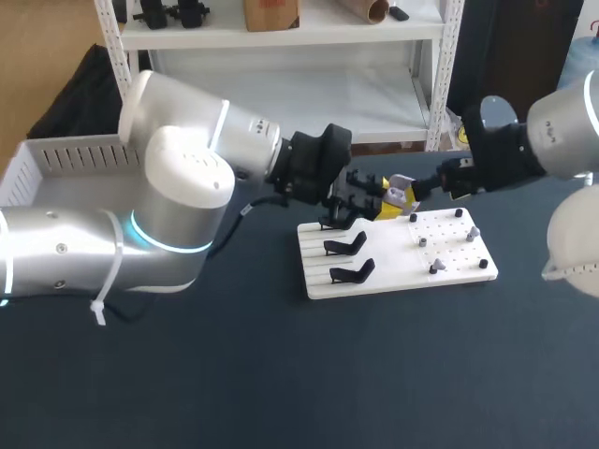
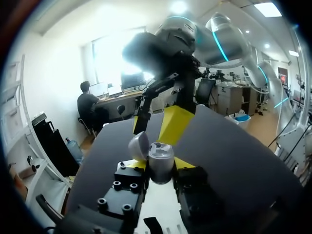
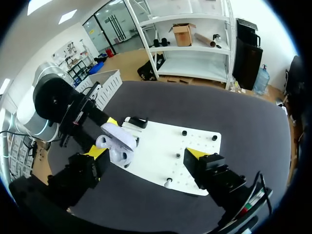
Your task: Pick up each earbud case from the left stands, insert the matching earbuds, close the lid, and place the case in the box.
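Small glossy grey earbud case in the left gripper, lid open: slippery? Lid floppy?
Probably slippery: the small glossy grey earbud case is rounded and shiny, pinched only between the yellow tips of the left gripper. Its open lid likely swings on its hinge if nudged.

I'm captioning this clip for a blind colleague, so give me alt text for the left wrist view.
The left gripper holds a silver earbud case between its yellow-tipped fingers, with the lid hinged open. Just ahead, the right gripper faces it with its fingers apart, above the dark table.
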`<state>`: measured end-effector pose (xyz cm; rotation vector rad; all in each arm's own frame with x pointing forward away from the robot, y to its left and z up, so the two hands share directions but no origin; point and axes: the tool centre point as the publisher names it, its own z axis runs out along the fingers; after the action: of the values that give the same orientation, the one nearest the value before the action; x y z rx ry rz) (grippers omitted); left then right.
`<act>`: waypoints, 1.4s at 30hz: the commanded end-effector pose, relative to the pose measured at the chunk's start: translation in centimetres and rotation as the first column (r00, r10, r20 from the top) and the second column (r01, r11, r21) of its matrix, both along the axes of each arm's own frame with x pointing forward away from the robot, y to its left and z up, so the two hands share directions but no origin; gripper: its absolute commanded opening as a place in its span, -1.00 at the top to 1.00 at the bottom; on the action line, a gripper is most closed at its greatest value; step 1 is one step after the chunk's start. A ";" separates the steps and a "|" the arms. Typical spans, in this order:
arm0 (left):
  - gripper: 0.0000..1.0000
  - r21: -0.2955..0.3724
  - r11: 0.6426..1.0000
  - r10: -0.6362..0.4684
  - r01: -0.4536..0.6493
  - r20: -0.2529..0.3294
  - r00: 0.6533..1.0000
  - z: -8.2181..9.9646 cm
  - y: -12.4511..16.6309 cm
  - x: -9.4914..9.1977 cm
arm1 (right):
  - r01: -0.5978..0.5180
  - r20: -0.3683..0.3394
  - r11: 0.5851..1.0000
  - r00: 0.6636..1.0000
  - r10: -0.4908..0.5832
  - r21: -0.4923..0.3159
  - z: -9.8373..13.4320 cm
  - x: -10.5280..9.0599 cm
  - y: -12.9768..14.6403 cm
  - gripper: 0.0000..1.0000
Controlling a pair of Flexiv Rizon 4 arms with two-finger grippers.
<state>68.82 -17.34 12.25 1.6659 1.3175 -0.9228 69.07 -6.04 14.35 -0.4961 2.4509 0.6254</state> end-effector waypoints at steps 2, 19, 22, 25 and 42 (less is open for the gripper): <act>1.00 -0.009 1.000 0.018 -0.018 0.008 1.000 -0.2 0.5 -1.1 | 0.009 0.021 1.000 1.000 -0.009 -0.017 0.8 -0.1 -0.2 -1.00; 1.00 -0.254 0.963 0.092 -0.091 -0.007 0.996 -0.8 3.2 -2.2 | 0.032 0.067 0.957 0.998 -0.014 -0.288 0.1 -0.5 -6.8 -1.00; 1.00 -0.287 0.955 0.083 -0.082 -0.008 0.997 -0.6 3.4 -2.4 | 0.046 0.066 0.914 0.998 -0.021 -0.404 -0.3 -0.7 -7.0 -1.00; 1.00 -0.297 0.951 0.089 -0.088 -0.012 0.996 -0.5 3.7 -2.5 | 0.072 0.059 0.888 0.997 -0.050 -0.455 -0.7 -0.9 -7.5 -1.00; 1.00 -0.373 0.911 0.114 -0.177 -0.185 0.976 -1.4 5.6 -0.7 | 0.138 -0.030 0.790 0.981 -0.193 -0.598 -5.0 -2.3 -10.2 -1.00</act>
<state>68.08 -11.78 10.90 1.2018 1.2521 -1.1575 66.87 -16.33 9.85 -0.5286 2.7480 -0.0253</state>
